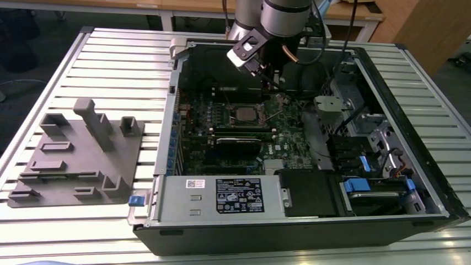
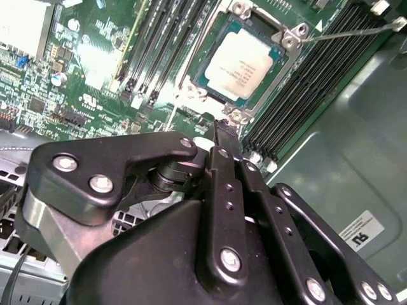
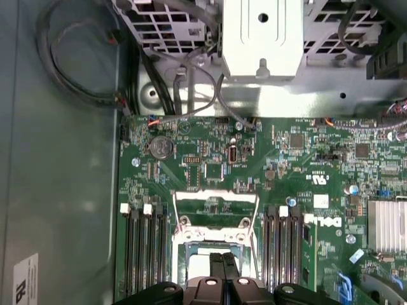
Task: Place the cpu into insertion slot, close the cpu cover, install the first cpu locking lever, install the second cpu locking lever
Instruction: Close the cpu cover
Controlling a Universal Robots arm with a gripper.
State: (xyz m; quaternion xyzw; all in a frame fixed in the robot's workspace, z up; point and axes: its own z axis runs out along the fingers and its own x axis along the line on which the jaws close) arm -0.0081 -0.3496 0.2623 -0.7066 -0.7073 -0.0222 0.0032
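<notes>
Jaws: clenched tip to tip, nothing visible between them. The gripper [image 2: 226,131] hangs close to one corner of the socket, just off the board.
Cpu [image 2: 241,62]: lies flat in the insertion slot [image 2: 287,39], silver top up.
Handling of the cpu: likely light, stiff and fragile. Take it only by its edges, never the underside.
Cpu cover [image 3: 213,194]: looks swung open past the socket in the first wrist view. It is thin, stiff, hinged metal, best pushed on its frame edge and not on the chip.
Locking lever [image 2: 350,30]: a thin wire rod standing clear of the socket, unlatched. Probably springy, best caught at its bent end.
Memory slots [image 2: 305,82]: long and black, just beside the socket.
Computer case [image 1: 412,110]: lies open on the bench [image 1: 110,61].
Grey fixture [image 1: 74,154]: on the bench, at the exterior view's left of the case.
</notes>
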